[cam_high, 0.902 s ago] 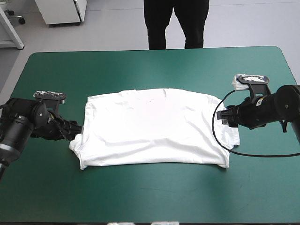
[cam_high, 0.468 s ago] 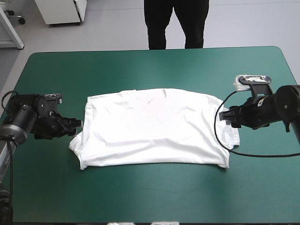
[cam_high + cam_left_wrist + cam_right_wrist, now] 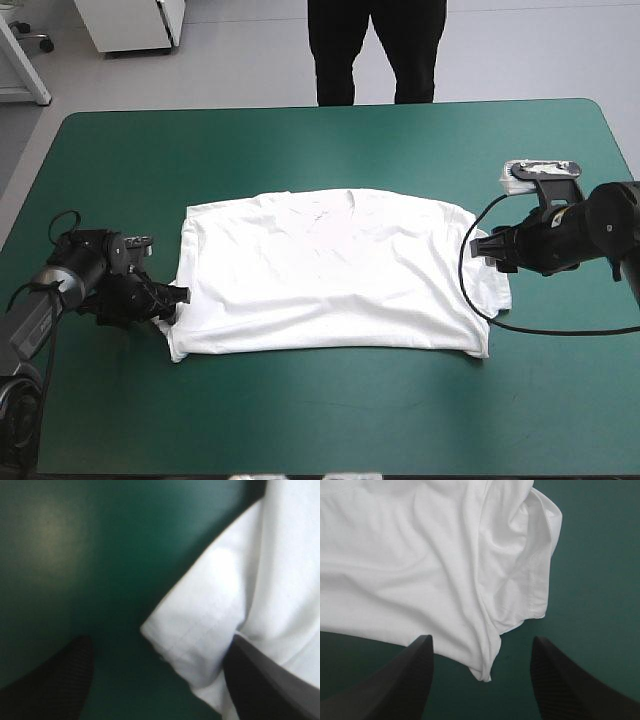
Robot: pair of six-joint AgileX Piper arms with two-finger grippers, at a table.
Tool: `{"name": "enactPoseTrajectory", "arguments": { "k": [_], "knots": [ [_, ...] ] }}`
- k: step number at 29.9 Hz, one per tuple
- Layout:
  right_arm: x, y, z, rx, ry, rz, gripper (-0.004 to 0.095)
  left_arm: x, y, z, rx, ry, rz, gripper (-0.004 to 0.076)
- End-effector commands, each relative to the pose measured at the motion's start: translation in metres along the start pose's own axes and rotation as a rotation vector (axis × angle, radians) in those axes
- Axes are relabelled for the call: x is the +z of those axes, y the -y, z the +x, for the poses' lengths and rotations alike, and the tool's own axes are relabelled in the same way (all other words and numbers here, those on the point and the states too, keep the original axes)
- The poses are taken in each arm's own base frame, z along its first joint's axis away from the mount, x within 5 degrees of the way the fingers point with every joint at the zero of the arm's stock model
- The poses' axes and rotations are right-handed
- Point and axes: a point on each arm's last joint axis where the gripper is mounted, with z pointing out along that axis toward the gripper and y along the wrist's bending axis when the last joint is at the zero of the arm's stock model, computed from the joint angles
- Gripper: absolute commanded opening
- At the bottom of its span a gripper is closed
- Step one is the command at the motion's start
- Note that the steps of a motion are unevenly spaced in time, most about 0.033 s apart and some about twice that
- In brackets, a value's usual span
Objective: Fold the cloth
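White, short-sleeved cloth T-shirt (image 3: pixel 325 270), spread flat in the middle of the bench on the smooth teal-green cover (image 3: pixel 300 140). Lies with its long side running from left to right. Soft wrinkles all over, no big bumps. Well away from both the far edge and the near edge.

Left sleeve (image 3: pixel 163 312) sticking out at the near left corner of the T-shirt. Right sleeve (image 3: pixel 497 290) sticking out at the right side, a bit bunched up.

Left tool (image 3: pixel 172 297), with two broad black curved fingers, down low on the bench right at the left sleeve. In the left wrist view: fingers wide apart, with the stitched end of the left sleeve (image 3: pixel 195 630) in the gap of the left tool (image 3: pixel 160 642). One finger (image 3: pixel 260 690) right against the white cloth, the other over bare cover (image 3: pixel 75 555). Squeezes nothing.

Right tool (image 3: pixel 482 250), with the same black curved fingers, at the right side of the T-shirt, just by the right sleeve. In the right wrist view: fingers wide apart too, right tool (image 3: pixel 482 640) holding nothing. A folded corner of the T-shirt (image 3: pixel 420 555) pointing into the gap between the fingers, touching neither one. Right sleeve (image 3: pixel 537 565) ahead of the tool, a bit bunched up with its hem showing. Teal-green cover on both sides of that corner.
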Motion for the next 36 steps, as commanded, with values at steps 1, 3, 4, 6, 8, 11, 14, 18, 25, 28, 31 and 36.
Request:
{"name": "enactPoseTrajectory", "arguments": {
  "k": [1, 3, 4, 6, 8, 11, 14, 18, 25, 28, 31, 36],
  "knots": [
    [-0.018, -0.002, -0.001, -0.009, 0.063, -0.004, 0.0553, 0.0, 0.001, -0.011, -0.016, 0.067, 0.013, 0.0498],
    [-0.018, -0.002, -0.001, -0.009, 0.063, -0.004, 0.0554, 0.009, 0.002, -0.013, -0.022, 0.046, 0.016, 0.0474],
    [-0.018, -0.002, -0.001, -0.009, 0.063, -0.004, 0.0554, 0.015, 0.002, -0.014, -0.024, 0.029, 0.016, 0.0452],
    [-0.018, -0.002, -0.001, -0.009, 0.063, -0.004, 0.0553, 0.024, 0.002, -0.015, -0.024, -0.006, 0.013, 0.0379],
    [-0.018, -0.002, -0.001, -0.009, 0.063, -0.004, 0.0553, 0.028, 0.002, -0.016, -0.028, -0.019, 0.011, 0.024],
    [-0.018, -0.002, -0.001, -0.009, 0.063, -0.004, 0.0553, 0.027, 0.002, -0.017, -0.028, -0.01, 0.008, 0.0015],
    [-0.018, -0.002, -0.001, -0.009, 0.063, -0.004, 0.0553, 0.021, 0.002, -0.019, -0.026, 0.016, 0.007, -0.0008],
    [-0.018, -0.003, -0.001, 0.007, 0.062, -0.008, 0.0553, 0.004, 0.002, -0.023, -0.026, 0.078, 0.012, -0.0007],
    [-0.018, -0.003, -0.001, 0.014, 0.062, -0.009, 0.0553, -0.03, 0.017, -0.029, 0.011, 0.197, 0.059, -0.0009],
    [-0.018, -0.003, -0.001, 0.014, 0.061, -0.009, 0.0553, -0.042, 0.029, -0.029, 0.037, 0.241, 0.09, -0.0009],
    [-0.018, -0.003, -0.001, 0.014, 0.061, -0.009, 0.0553, -0.048, 0.045, -0.028, 0.086, 0.259, 0.107, -0.0009],
    [-0.018, -0.003, -0.001, 0.014, 0.061, -0.009, 0.0553, -0.05, 0.079, -0.022, 0.173, 0.28, 0.162, -0.0009]
  ]
}}
